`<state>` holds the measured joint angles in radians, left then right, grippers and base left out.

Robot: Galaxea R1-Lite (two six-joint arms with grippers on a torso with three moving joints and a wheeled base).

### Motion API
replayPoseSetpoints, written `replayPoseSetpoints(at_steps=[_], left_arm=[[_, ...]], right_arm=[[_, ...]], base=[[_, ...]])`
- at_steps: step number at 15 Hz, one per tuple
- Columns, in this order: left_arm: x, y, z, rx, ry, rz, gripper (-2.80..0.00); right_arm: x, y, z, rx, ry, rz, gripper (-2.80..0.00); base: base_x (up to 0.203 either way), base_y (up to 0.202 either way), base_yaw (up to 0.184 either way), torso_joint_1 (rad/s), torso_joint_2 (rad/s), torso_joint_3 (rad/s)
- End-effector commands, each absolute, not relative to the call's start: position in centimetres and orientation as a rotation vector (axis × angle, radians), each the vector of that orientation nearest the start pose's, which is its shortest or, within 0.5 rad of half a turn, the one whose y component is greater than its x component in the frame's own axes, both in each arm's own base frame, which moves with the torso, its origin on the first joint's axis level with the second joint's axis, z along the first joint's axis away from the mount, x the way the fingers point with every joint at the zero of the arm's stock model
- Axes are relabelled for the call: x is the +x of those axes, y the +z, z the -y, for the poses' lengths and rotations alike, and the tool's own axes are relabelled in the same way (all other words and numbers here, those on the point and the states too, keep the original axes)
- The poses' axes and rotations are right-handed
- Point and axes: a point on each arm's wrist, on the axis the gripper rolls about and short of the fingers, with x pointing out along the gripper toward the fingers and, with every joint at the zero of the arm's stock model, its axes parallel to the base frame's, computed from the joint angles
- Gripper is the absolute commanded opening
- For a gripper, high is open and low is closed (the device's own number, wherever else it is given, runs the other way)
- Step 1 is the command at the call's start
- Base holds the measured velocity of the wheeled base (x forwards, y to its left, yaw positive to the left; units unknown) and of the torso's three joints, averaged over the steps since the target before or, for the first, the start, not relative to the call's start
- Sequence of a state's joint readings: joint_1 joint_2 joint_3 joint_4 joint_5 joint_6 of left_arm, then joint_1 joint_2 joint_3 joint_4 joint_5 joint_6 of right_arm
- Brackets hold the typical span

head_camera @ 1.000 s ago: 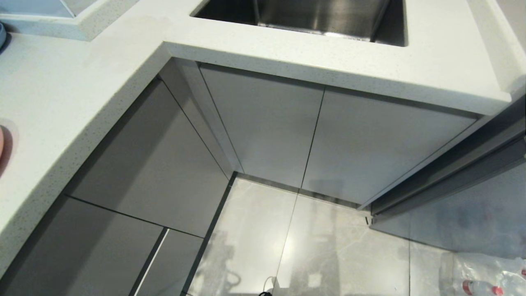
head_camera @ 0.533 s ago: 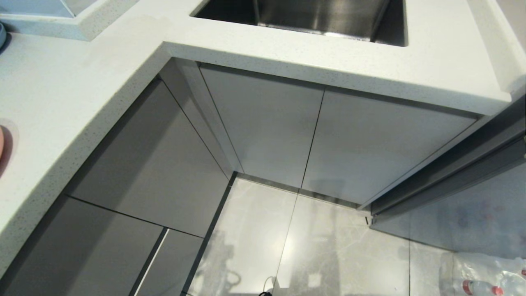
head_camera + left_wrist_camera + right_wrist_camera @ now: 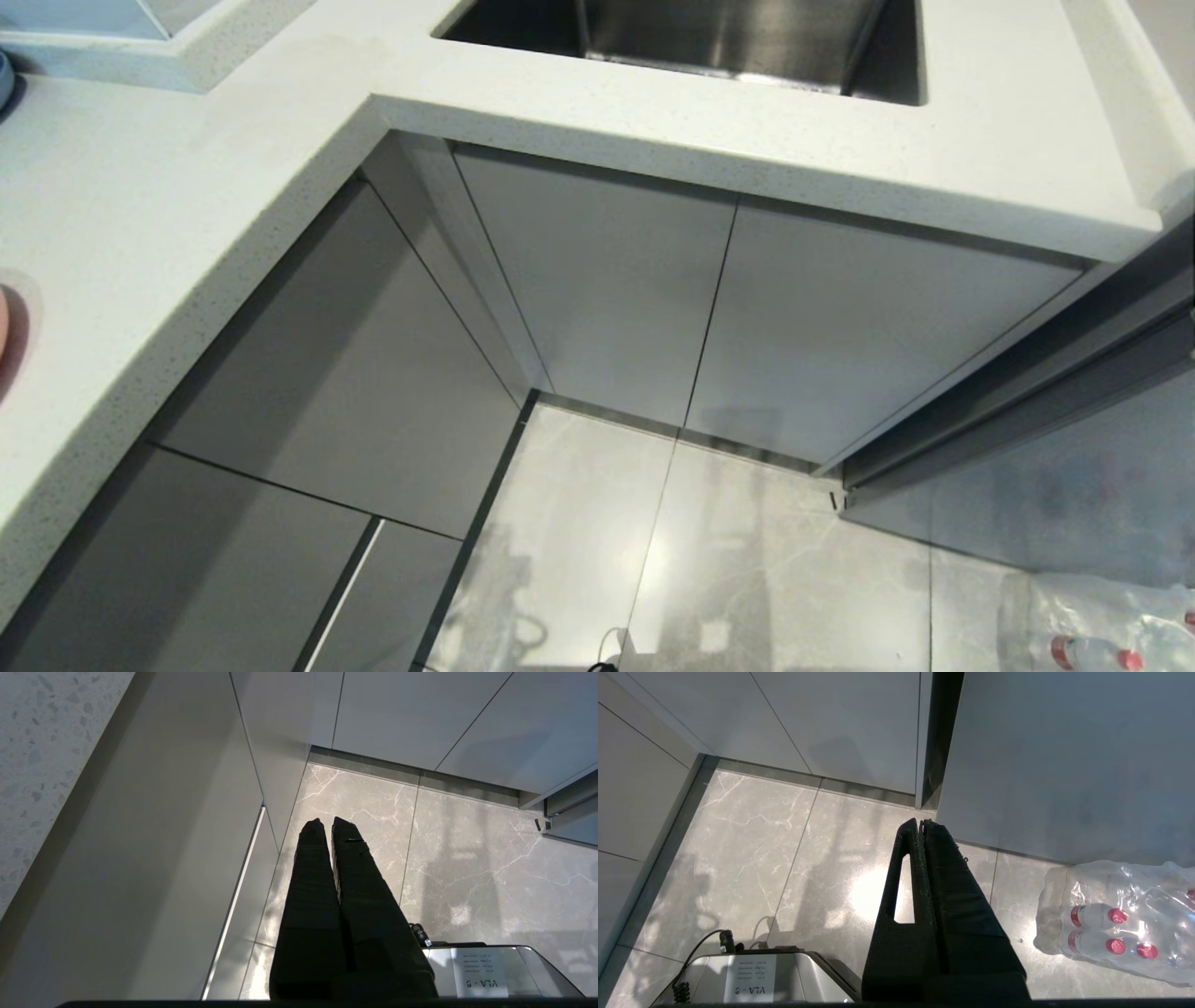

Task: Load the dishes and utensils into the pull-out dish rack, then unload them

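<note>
Pink plate (image 3: pixel 7 336): from the head camera I see only a thin matte sliver of its curved rim at the far left edge, resting on the speckled white stone countertop (image 3: pixel 140 233). I see no pull-out dish rack exposed; every flat, handle-less grey cabinet front (image 3: pixel 597 280) below the counter sits flush and closed. A brushed stainless sink basin (image 3: pixel 728 37) is recessed in the countertop at the top of my view; its visible part holds nothing I can make out.

Left gripper (image 3: pixel 323 823): the two long black tapered fingers are pressed together, holding nothing, pointing down at the glossy grey marble-veined floor tiles (image 3: pixel 467 858) beside the cabinet corner.

Right gripper (image 3: pixel 920 822): fingers likewise closed tip to tip and empty, aimed at the same tile floor. Near it lies a clear shrink-wrapped pack of water bottles (image 3: pixel 1120 914) with red caps, on its side against a grey panel (image 3: pixel 1064 765). Part of the silver robot base (image 3: pixel 756 975) with a white label shows beneath.
</note>
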<state>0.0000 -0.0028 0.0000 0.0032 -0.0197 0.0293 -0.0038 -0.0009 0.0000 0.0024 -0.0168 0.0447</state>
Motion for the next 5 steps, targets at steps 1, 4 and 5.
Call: replayPoseSetpoints(at_steps=[1,4,5], left_arm=[[-2.3,7.51,0.04,0.029,-0.02,0.0,-2.8],[-2.3,7.51,0.04,0.03,-0.02,0.0,-2.8],[-2.3,7.51,0.04,0.031,-0.02,0.0,-2.8]], right_arm=[[-2.27,7.47,0.03,0.044,-0.022,-0.004,-2.8],[-2.27,7.47,0.03,0.044,-0.02,-0.004,-2.8],[-2.27,7.47,0.03,0.045,-0.022,-0.004,-2.8]], base=[[0.0,0.0,0.0,0.0,0.0,0.0],[0.0,0.0,0.0,0.0,0.0,0.0],[0.0,0.0,0.0,0.0,0.0,0.0]])
